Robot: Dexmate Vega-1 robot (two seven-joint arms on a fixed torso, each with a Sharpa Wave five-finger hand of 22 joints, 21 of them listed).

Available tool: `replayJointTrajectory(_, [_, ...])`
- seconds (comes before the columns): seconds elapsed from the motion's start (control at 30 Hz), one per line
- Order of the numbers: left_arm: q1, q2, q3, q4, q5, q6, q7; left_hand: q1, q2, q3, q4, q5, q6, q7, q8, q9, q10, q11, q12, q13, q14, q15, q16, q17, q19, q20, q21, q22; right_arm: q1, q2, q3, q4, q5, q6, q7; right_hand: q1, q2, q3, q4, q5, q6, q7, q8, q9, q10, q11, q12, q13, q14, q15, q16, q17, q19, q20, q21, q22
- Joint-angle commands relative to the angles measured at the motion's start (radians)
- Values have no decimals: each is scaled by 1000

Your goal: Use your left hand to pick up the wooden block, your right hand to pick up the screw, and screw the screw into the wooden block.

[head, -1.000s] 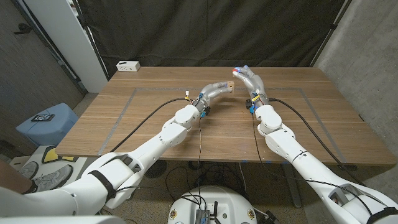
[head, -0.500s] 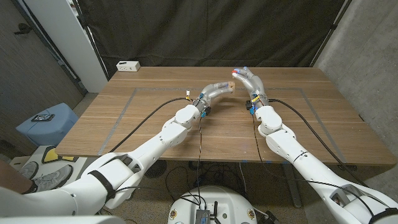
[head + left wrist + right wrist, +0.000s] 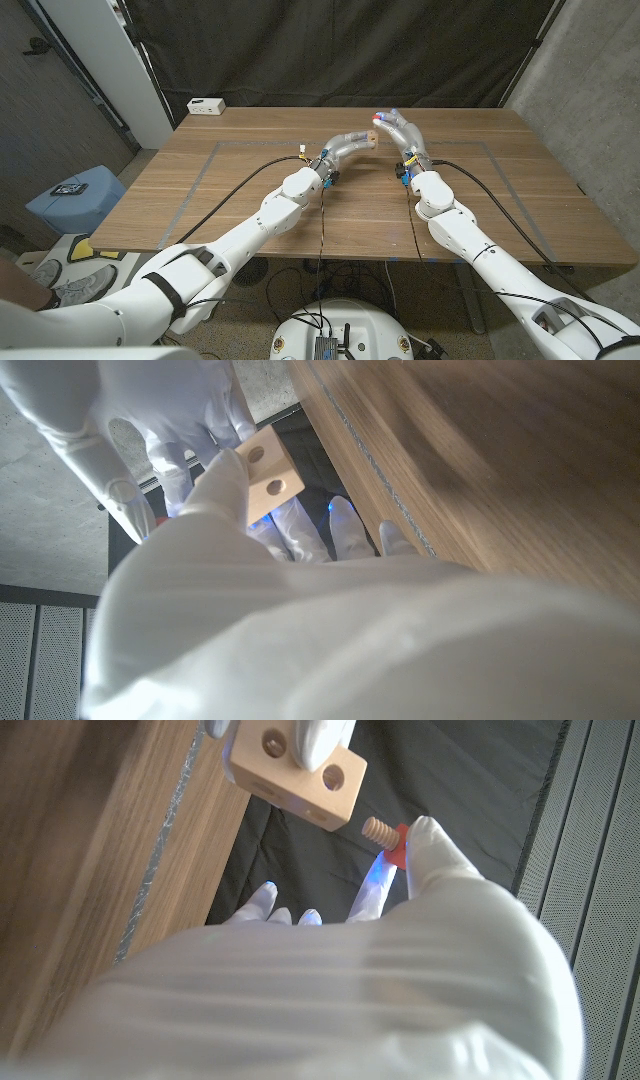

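My left hand (image 3: 352, 139) holds the pale wooden block (image 3: 369, 137) up above the far middle of the table. The left wrist view shows the block (image 3: 266, 473) between the fingers, two round holes facing the camera. My right hand (image 3: 398, 128) pinches the screw, a red head with a tan threaded shaft (image 3: 386, 832). In the right wrist view the shaft's tip sits just short of the block (image 3: 297, 770), close to a hole on its end face. Both hands meet close together in the head view, where the red head (image 3: 378, 114) barely shows.
A small white box (image 3: 206, 105) lies at the table's far left corner. A taped rectangle marks the wooden table (image 3: 230, 210). A blue stool (image 3: 75, 197) stands on the floor at the left, and a dark curtain hangs behind the table.
The right hand has shifted slightly toward the block. The left hand and block stay almost still.
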Motion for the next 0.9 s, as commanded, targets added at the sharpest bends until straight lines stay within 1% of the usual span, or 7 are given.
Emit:
replayJointTrajectory(0.03, [6, 4, 1, -11, 2, 2, 2, -15, 21, 1, 6, 6, 11, 8, 10, 2, 11, -2, 4, 41, 6, -82, 2, 0, 3, 7, 8, 5, -11, -5, 0, -13, 4, -7, -1, 6, 4, -7, -1, 6, -4, 1, 8, 3, -1, -5, -2, 6, -3, -1, -3, 3, 0, 0, 4, 3])
replayJointTrajectory(0.9, [27, 17, 0, -52, 6, 10, 16, -15, 23, 0, 7, 7, 12, 10, 10, 2, 12, -2, 0, 44, 5, -81, 1, 0, 3, 9, 8, 5, -27, -11, -2, -32, 0, -5, -1, 7, 8, -10, 1, 7, -4, 0, 11, 0, 0, -4, -1, 6, -2, -3, -3, 4, -1, -1, 4, 3])
